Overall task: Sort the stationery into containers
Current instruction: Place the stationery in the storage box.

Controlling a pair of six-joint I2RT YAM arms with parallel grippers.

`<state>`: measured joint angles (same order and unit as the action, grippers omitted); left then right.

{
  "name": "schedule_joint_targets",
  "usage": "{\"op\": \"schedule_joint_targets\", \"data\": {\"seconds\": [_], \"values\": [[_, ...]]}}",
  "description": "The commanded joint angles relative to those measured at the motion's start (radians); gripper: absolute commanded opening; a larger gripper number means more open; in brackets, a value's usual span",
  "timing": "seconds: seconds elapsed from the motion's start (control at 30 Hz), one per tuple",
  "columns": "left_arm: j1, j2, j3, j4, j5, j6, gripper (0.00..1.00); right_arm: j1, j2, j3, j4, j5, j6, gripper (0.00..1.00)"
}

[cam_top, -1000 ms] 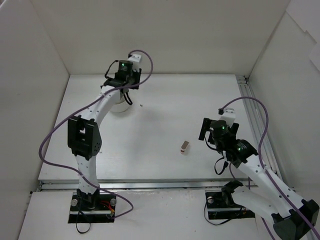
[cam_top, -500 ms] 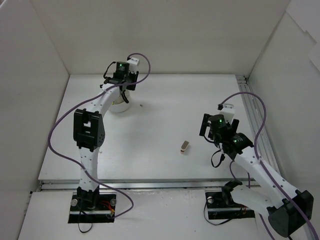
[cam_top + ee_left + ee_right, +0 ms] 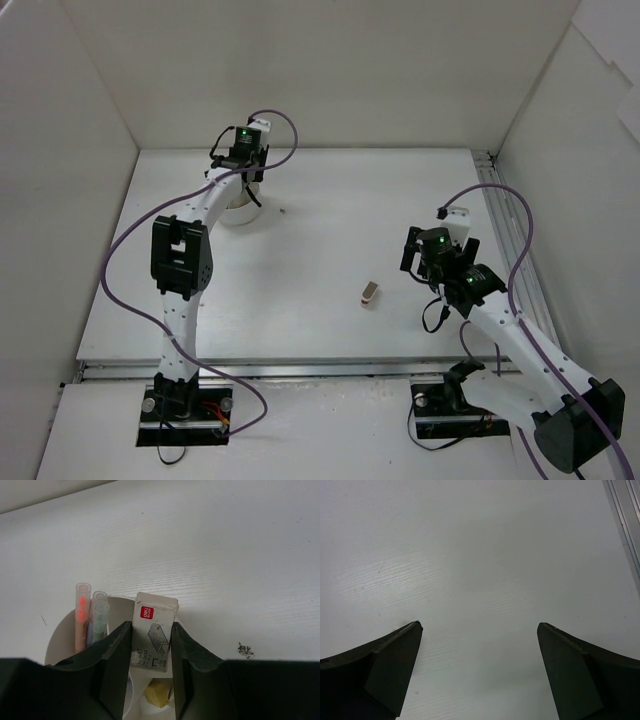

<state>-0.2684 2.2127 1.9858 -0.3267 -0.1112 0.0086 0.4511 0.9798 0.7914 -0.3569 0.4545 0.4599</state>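
Observation:
My left gripper (image 3: 151, 627) is shut on a small white staple box (image 3: 156, 611) with a red label, held over the round white pot (image 3: 56, 641). Pens with clear caps (image 3: 84, 611) stand in the pot, and a yellowish eraser (image 3: 159, 693) lies in a compartment below the box. In the top view the left gripper (image 3: 243, 180) is over the pot (image 3: 236, 212) at the back left. Another small white and red box (image 3: 369, 292) lies on the table. My right gripper (image 3: 479, 625) is open and empty over bare table, right of that box (image 3: 416, 262).
White walls close in the table at the back and both sides. A metal rail (image 3: 512, 262) runs along the right edge. A small dark speck (image 3: 245, 650) lies on the table right of the pot.
The left arm has drawn its elbow in and shifted slightly left over the pot, still holding the box. The right gripper has moved a little back. The box on the table has not moved.

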Motion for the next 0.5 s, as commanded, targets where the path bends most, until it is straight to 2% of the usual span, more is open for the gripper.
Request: {"op": "schedule_joint_targets", "data": {"seconds": [0.0,0.23,0.33,0.47], "values": [[0.005,-0.054,0.021,0.029,-0.071,-0.053,0.14,-0.009,-0.001,0.040,0.033,0.012,-0.001,0.98],[0.005,-0.047,-0.008,0.035,-0.122,-0.108,0.16,-0.009,-0.023,0.032,0.033,0.012,-0.007,0.98],[0.005,-0.038,-0.008,0.038,-0.119,-0.111,0.26,-0.012,-0.027,0.031,0.033,0.010,-0.007,0.98],[0.005,-0.033,-0.007,0.032,-0.107,-0.116,0.27,-0.012,-0.027,0.026,0.032,0.009,-0.004,0.98]]}}
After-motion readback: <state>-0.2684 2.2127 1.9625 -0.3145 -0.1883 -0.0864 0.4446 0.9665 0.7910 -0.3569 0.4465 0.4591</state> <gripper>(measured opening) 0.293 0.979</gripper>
